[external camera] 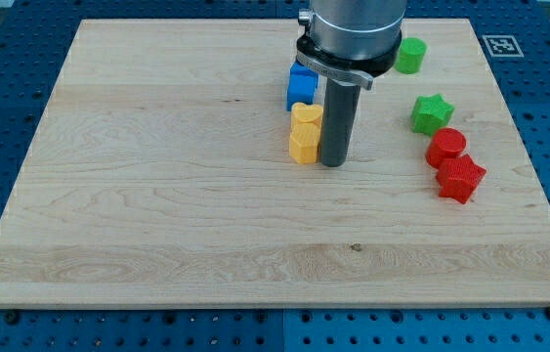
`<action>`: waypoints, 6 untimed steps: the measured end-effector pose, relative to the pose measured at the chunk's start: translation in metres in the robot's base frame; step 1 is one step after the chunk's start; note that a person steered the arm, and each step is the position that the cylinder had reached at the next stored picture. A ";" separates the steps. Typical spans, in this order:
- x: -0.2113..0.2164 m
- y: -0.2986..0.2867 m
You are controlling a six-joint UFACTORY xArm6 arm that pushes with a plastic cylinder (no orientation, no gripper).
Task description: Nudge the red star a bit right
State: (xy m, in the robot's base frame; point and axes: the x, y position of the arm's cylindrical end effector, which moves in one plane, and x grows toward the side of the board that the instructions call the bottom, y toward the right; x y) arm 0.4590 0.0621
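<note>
Mid-board: rod upright | my tip (332, 162) touching yellow block (305, 134) | red star (461, 180) well right | hand: none visible

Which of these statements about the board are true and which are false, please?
1. My tip is right beside the yellow block. True.
2. My tip touches the red star. False: the star lies far toward the view's right.
3. The red cylinder sits next to the red star. True.
4. The green star is at the view's left edge. False: it is at the right, above the red blocks.
5. The blue block lies above the yellow one. True.
</note>
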 end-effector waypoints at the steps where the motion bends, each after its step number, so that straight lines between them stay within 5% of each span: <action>1: 0.000 0.003; 6: 0.015 0.091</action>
